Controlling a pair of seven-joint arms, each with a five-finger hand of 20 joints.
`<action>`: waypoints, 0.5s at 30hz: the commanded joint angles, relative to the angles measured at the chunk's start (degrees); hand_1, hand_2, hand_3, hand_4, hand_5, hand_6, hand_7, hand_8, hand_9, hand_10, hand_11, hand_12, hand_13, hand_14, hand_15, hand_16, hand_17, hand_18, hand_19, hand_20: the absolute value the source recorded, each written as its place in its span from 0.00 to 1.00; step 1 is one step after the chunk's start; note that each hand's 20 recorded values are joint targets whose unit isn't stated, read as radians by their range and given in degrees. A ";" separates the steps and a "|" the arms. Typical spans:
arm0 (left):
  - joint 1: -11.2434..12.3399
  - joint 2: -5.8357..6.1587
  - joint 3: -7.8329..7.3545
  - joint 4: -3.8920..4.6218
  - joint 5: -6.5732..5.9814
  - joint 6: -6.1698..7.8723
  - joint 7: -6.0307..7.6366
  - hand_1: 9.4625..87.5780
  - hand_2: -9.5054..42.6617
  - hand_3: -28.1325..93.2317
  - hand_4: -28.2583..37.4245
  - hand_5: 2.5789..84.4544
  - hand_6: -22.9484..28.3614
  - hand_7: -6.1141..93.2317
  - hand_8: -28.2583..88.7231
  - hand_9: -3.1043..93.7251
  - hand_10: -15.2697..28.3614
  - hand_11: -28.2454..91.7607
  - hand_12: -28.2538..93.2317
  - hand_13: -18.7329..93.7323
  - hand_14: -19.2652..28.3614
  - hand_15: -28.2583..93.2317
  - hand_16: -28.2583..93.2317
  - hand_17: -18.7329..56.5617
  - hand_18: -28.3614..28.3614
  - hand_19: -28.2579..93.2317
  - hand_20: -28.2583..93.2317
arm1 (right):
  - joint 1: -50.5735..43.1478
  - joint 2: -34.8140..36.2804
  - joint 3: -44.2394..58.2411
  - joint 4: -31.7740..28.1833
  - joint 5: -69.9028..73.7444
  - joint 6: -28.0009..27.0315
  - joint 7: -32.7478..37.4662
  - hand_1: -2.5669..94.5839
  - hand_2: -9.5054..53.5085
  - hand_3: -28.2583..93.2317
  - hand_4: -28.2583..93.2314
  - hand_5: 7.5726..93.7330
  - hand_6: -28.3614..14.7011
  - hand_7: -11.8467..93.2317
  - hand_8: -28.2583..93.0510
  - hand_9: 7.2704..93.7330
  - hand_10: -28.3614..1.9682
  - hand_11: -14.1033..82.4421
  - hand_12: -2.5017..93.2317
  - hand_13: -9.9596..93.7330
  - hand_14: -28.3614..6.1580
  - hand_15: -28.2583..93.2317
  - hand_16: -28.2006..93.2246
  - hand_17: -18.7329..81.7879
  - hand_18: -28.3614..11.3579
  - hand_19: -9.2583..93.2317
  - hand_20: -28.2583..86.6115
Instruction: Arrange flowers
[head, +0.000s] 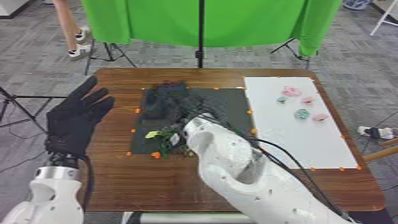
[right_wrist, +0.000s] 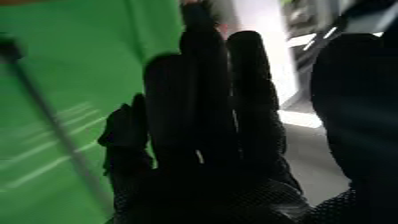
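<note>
I see the right robot hand (head: 182, 104) open over the dark mat (head: 232, 100), near the yellow-green flower (head: 152, 134) lower left of it; pink blooms (head: 291, 92) lie upper right (the left robot hand (head: 73, 119) is open too).

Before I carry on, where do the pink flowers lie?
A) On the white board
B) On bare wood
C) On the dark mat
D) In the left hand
A: the pink flowers lie on the white board, beside the teal ones.
</note>
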 joint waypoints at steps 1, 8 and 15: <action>2.54 -2.50 0.58 1.46 -1.77 1.10 0.07 0.20 0.33 0.89 0.10 0.46 0.64 0.20 0.16 0.42 0.82 0.45 0.33 0.41 0.99 0.69 0.16 0.14 1.00 0.73 0.27 | -6.36 18.67 11.49 -1.22 4.95 11.24 11.17 0.36 0.00 0.88 0.00 0.64 0.69 0.27 0.12 0.64 0.43 0.54 0.18 0.58 0.36 0.87 0.33 0.34 0.11 0.92 0.78; 4.70 -0.75 1.34 0.82 -2.85 1.83 3.78 0.20 0.33 0.89 0.10 0.45 0.64 0.19 0.16 0.41 0.82 0.45 0.32 0.41 0.99 0.68 0.16 0.14 1.00 0.73 0.27 | -8.51 28.80 15.93 0.78 5.96 16.98 19.11 0.35 0.00 0.88 0.00 0.60 0.69 0.28 0.12 0.59 0.37 0.47 0.17 0.54 0.34 0.86 0.31 0.33 0.11 0.92 0.78; 4.19 -0.90 1.35 -0.14 -1.69 0.77 3.06 0.20 0.33 0.89 0.10 0.45 0.64 0.19 0.16 0.41 0.82 0.45 0.33 0.41 0.99 0.68 0.16 0.14 1.00 0.73 0.27 | -5.98 34.10 11.57 6.38 3.92 16.58 25.13 0.35 0.00 0.89 0.00 0.59 0.69 0.29 0.12 0.57 0.35 0.45 0.17 0.54 0.34 0.86 0.31 0.33 0.11 0.92 0.78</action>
